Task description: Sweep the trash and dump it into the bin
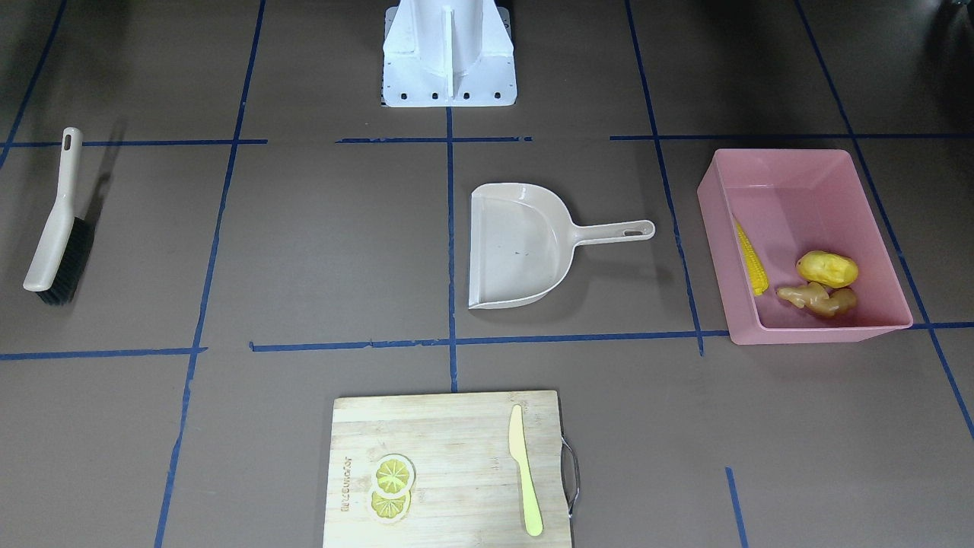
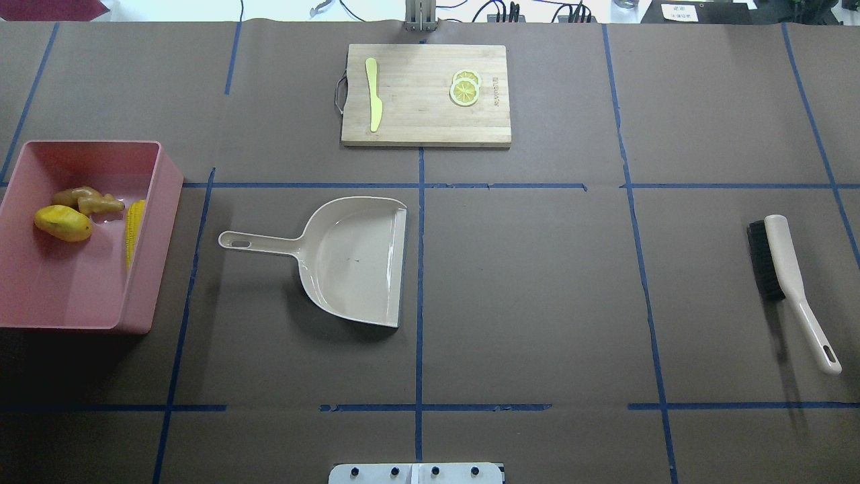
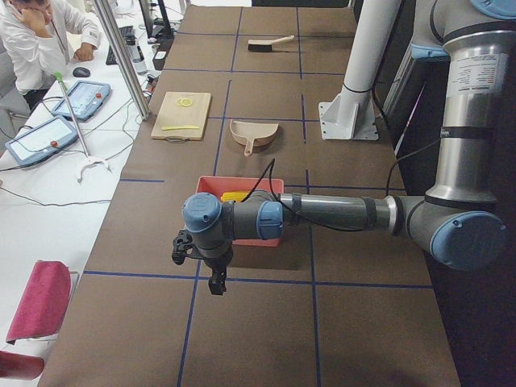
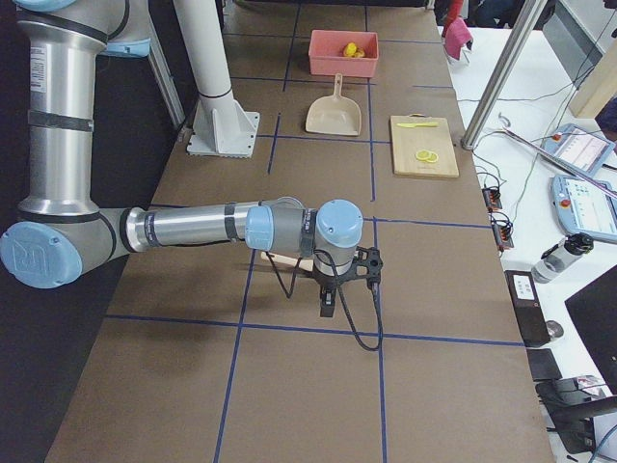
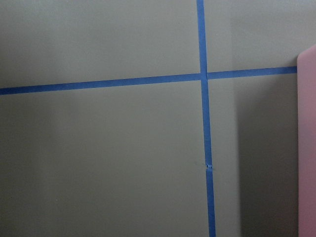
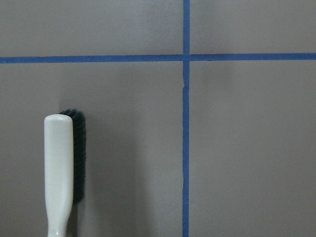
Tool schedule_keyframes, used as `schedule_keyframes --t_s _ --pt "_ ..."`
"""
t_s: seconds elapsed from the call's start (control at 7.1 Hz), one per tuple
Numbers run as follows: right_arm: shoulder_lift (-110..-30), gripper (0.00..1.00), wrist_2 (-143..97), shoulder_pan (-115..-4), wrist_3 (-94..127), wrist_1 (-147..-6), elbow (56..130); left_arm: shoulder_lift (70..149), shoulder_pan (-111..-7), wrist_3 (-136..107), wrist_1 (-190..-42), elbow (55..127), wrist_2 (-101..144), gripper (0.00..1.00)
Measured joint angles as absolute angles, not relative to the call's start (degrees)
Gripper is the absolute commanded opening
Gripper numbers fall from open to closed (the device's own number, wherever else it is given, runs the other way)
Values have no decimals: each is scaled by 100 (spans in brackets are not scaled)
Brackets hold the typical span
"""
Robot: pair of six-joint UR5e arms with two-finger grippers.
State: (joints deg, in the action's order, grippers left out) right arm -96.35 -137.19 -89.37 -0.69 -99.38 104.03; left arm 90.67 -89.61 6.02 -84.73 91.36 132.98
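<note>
Black left fingers point(image 3: 216, 284) hang well above the brown bench point(image 3: 266, 339) in the left view's foreground; they are wide open. Just behind them stands the pink bin point(image 3: 242, 182), holding the corn cob point(image 2: 135, 228), the potato-like piece point(image 2: 62, 224) and the ginger root point(image 2: 87, 199). Beyond lie the dustpan point(image 3: 256, 133), the cutting board point(image 3: 181, 115) and, farthest, at the frame's top, the brush point(image 3: 270, 42). The right fingers point(image 4: 328, 301) hang near that brush; they are wide open too.
</note>
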Motion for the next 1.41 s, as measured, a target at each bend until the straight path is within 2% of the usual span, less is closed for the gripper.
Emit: schedule_keyframes --t_s 0.99,1.41 --pt "-9510 100 -13905 -8903 -86 -9898 10394 9152 -8900 606 -8540 9118 13474 100" --pt "-9181 100 -13906 -8720 -104 -9882 10072 9182 -8865 606 -8551 9120 13481 100"
